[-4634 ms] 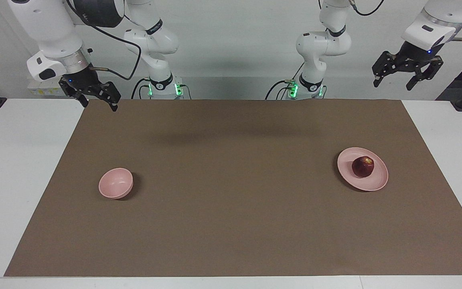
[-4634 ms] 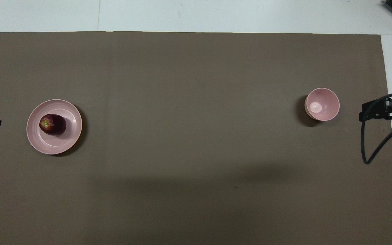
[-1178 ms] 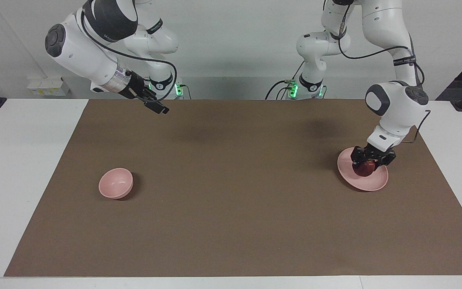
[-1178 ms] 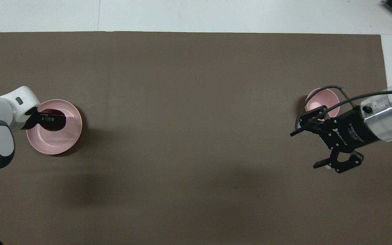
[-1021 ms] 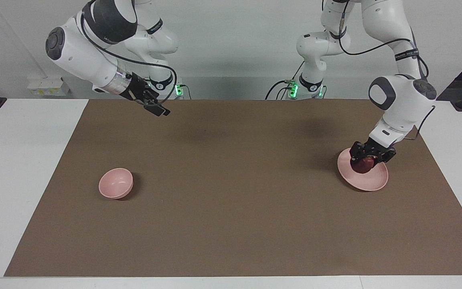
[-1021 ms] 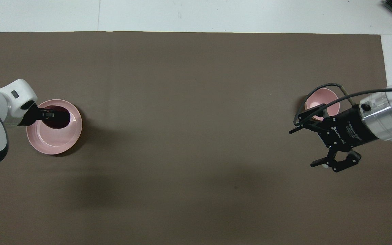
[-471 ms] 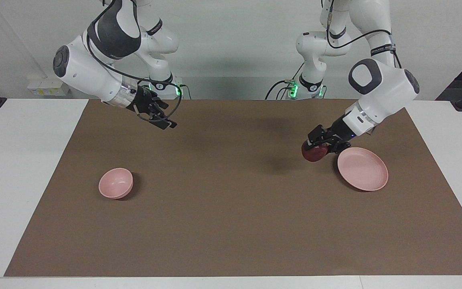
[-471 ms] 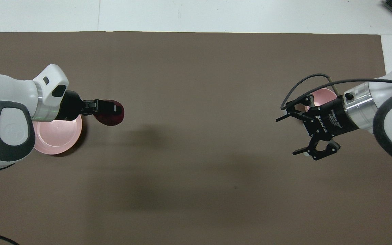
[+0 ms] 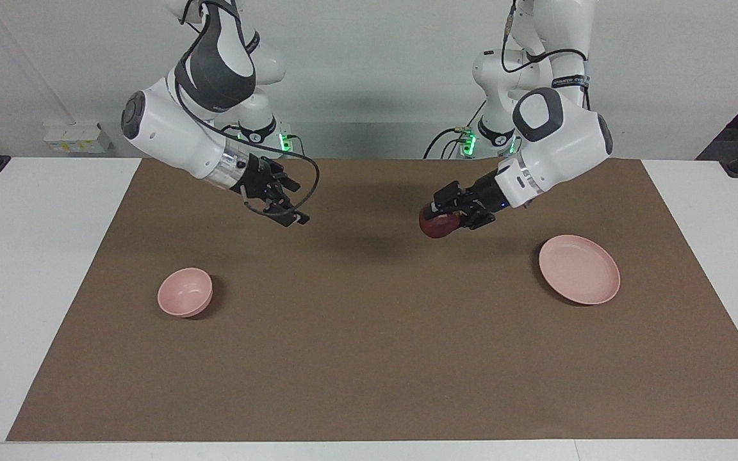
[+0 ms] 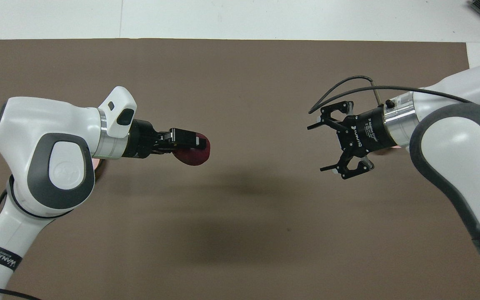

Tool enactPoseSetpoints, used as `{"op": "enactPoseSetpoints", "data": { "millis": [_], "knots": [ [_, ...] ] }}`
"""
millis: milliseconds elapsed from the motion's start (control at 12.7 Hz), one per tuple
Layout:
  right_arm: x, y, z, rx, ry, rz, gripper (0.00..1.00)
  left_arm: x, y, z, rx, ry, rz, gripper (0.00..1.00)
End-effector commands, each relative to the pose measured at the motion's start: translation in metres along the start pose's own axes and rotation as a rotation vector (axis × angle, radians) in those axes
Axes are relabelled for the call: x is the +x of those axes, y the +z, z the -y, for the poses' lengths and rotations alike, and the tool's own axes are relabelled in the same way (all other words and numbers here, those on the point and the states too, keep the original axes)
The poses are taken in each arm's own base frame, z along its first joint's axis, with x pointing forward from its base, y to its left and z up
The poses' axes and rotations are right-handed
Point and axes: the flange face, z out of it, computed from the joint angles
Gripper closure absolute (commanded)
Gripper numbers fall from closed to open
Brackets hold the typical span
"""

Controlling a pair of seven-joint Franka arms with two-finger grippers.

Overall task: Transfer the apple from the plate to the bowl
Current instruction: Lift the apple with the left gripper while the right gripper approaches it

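The dark red apple hangs in the air, with my left gripper shut on it, over the bare mat between plate and bowl. The flat pink plate lies empty toward the left arm's end of the table. At the right arm's end sits the small deep pink bowl, also empty. My right gripper is open and holds nothing. It hangs over the mat, tips pointing toward the apple. In the overhead view my arms hide almost all of the plate and the bowl.
A brown mat covers most of the white table. Both arm bases with green lights stand at the robots' edge of the table.
My left gripper has lifted the apple off the plate and carried it toward the middle of the mat. The right gripper has swung in toward the middle too, still open.
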Motion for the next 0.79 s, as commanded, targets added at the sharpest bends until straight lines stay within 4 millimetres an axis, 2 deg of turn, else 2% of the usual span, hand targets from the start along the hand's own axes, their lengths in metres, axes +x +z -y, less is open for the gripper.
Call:
{"op": "enactPoseSetpoints", "data": {
  "millis": [0,79,236,393,471,707],
  "knots": [
    [-0.003,0.008,0.010,0.073,0.051,0.090,0.00,-0.011,0.021,-0.037,-0.029,-0.034,-0.033,1.00],
    [-0.010,0.010,0.016,0.130,0.068,0.131,0.00,-0.015,0.029,-0.047,-0.044,-0.047,-0.035,1.00],
    [-0.023,0.030,0.027,0.198,0.088,0.154,0.00,-0.026,0.044,-0.067,-0.058,-0.059,-0.041,1.00],
    [-0.036,0.065,0.028,0.218,0.093,0.141,0.00,-0.033,0.057,-0.078,-0.072,-0.065,-0.057,1.00],
    [-0.038,0.077,0.024,0.221,0.095,0.128,0.00,-0.034,0.060,-0.082,-0.086,-0.073,-0.074,1.00],
    [-0.037,0.083,0.016,0.207,0.106,0.139,0.00,-0.030,0.059,-0.083,-0.105,-0.097,-0.129,1.00]
  ]
}}
